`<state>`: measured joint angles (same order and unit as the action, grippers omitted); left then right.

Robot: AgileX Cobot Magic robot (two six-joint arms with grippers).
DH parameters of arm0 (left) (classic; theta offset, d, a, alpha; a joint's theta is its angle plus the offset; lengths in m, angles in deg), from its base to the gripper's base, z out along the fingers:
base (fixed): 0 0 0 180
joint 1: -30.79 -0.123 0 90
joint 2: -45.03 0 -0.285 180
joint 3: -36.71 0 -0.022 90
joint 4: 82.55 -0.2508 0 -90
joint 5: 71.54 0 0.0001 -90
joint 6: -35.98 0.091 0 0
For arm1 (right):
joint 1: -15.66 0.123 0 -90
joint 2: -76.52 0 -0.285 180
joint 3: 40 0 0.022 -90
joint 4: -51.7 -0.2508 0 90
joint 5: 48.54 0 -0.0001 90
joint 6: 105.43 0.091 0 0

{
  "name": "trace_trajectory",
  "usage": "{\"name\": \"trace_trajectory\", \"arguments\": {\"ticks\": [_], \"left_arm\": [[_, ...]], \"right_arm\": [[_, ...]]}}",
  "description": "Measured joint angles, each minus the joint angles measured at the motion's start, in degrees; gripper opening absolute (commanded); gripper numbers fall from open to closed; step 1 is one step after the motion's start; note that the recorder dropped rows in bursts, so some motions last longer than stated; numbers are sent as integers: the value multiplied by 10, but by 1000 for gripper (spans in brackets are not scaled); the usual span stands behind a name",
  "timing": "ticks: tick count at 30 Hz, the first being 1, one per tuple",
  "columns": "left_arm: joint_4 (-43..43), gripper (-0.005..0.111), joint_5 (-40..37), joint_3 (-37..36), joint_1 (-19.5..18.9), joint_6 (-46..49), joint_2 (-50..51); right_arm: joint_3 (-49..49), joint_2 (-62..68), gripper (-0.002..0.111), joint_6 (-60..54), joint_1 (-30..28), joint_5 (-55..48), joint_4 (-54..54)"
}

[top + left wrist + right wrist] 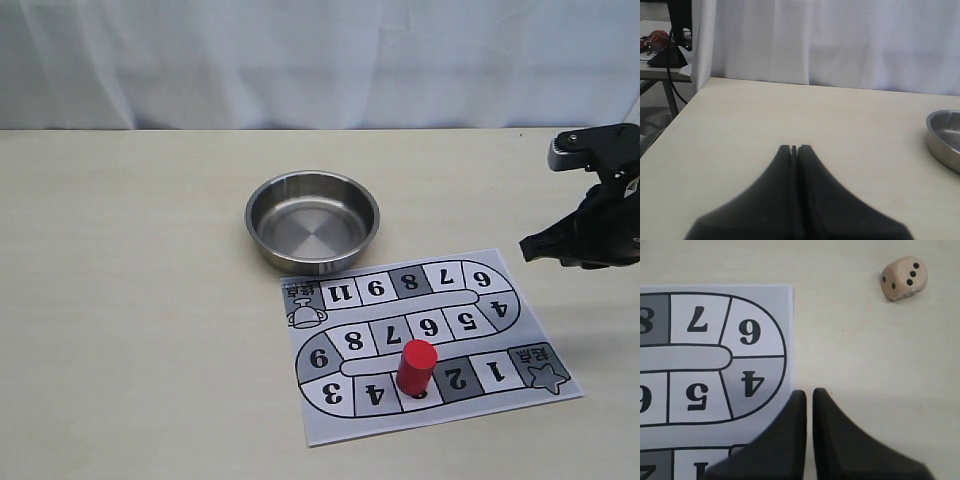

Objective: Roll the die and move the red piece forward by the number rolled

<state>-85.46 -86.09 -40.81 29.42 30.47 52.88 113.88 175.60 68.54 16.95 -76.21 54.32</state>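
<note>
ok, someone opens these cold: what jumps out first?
The red piece stands out, upright on the board between squares 2 and 4. Just beyond the board's far edge in the exterior view sits an empty steel bowl. The die lies on the table off the board's edge near the right gripper, seen only in the right wrist view.

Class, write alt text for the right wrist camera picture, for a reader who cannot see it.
A small wooden die lies on the table, off the edge of a paper game board with numbered squares. The right gripper hangs over the board's edge, its dark fingers nearly closed and holding nothing.
</note>
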Motion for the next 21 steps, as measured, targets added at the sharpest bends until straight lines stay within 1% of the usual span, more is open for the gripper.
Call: {"name": "trace_trajectory", "arguments": {"ticks": [12, 16, 21], "left_arm": [[0, 0, 0, 0, 0, 0, 0], [0, 0, 0, 0, 0, 0, 0], [0, 0, 0, 0, 0, 0, 0]], "right_arm": [[0, -12, 4, -1, 0, 8, -8], [0, -47, 4, -1, 0, 3, -8], [0, -128, 4, -1, 0, -9, -8]]}}
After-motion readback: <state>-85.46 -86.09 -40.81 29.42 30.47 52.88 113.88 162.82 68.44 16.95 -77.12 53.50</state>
